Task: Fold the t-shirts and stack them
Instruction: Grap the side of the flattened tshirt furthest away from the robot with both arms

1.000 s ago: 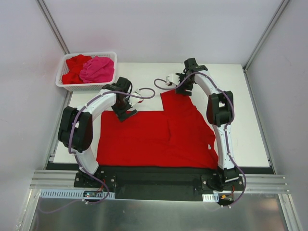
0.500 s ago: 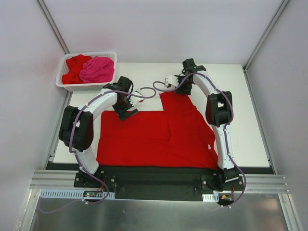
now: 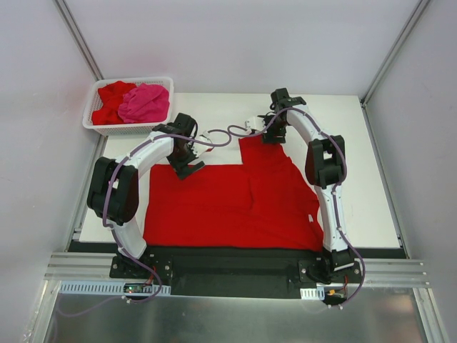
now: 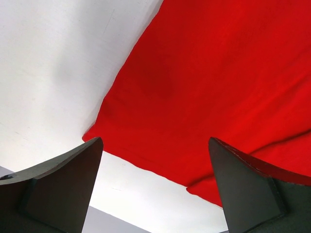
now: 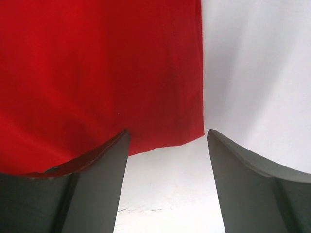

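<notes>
A bright red t-shirt [image 3: 228, 204] lies spread flat on the white table, with one part reaching further back on the right. My left gripper [image 3: 187, 170] hovers open over the shirt's far left edge. In the left wrist view that hem [image 4: 146, 165] runs between the fingers [image 4: 63, 179] of the left gripper [image 4: 155, 140], and nothing is gripped. My right gripper [image 3: 273, 136] stands open at the far corner of the raised part. The right wrist view shows the cloth corner [image 5: 194, 128] just beyond the right gripper [image 5: 168, 132], with bare table between the fingers.
A white lattice basket [image 3: 128, 129] stands at the back left of the table [image 3: 357, 157]. It holds a crumpled hot pink t-shirt [image 3: 145, 102] and a red one [image 3: 111, 100]. Grey walls and metal frame posts close in the table's sides.
The right gripper has shifted slightly left and nearer to the shirt's far corner, and its jaws have narrowed a little. The left arm has hardly moved.
</notes>
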